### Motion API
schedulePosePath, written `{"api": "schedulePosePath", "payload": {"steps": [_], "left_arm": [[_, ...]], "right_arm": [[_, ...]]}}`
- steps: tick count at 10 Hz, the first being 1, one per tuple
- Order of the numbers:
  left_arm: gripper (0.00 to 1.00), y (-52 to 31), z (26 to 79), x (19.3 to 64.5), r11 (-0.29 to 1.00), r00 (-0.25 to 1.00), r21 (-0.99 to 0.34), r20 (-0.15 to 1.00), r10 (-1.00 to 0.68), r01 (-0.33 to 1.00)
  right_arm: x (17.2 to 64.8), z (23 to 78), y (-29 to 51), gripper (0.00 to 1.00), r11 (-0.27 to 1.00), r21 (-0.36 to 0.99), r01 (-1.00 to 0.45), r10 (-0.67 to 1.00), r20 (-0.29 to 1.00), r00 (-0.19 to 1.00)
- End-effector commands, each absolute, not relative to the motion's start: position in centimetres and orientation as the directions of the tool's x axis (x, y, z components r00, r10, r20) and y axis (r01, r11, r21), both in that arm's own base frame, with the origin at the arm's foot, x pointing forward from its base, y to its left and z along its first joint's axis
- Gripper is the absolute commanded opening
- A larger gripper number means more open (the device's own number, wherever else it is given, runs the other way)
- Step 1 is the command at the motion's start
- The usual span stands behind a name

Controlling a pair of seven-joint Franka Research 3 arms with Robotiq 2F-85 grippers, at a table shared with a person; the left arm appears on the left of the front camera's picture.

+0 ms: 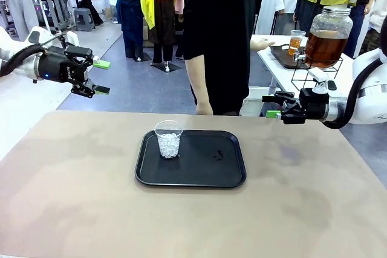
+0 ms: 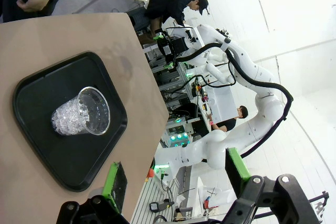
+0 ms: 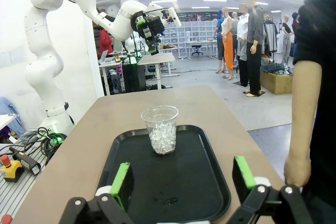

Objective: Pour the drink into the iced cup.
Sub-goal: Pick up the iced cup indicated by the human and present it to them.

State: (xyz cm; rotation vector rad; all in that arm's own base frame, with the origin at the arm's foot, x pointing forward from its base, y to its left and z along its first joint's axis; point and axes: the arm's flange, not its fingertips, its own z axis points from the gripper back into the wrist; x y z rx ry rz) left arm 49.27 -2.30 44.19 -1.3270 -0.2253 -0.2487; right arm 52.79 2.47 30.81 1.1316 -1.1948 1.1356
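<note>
The iced cup [image 1: 169, 139] is a clear plastic cup half full of ice, upright on the left part of a black tray [image 1: 205, 174]. It also stands in the left wrist view as the cup [image 2: 81, 115] and in the right wrist view as the cup [image 3: 161, 128]. The drink fills a big lidded glass jar [image 1: 326, 37] on a side table at the back right, with a small cup of drink [image 1: 295, 41] beside it. My left gripper [image 1: 101, 77] hovers open beyond the table's left. My right gripper [image 1: 269, 106] hangs open off the far right edge. Both are empty.
A person in black stands at the far side behind the tray, one hand [image 1: 261, 43] stretched toward the side table and the other hand [image 3: 299, 169] hanging near my right gripper. A small dark speck [image 1: 219, 155] lies on the tray.
</note>
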Motion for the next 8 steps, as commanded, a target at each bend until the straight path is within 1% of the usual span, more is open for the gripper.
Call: {"api": "schedulePosePath", "payload": {"steps": [1,8], "left_arm": [[1.00,-2.34,44.35,49.24,0.221,0.949,-0.923,0.311,-0.052,0.315],[1.00,-2.34,44.35,49.24,0.221,0.949,-0.923,0.311,-0.052,0.315]], "right_arm": [[53.19,31.10,2.46,1.00,0.088,0.031,-0.996,0.038,0.999,0.035],[53.19,31.10,2.46,1.00,0.088,0.031,-0.996,0.038,0.999,0.035]]}}
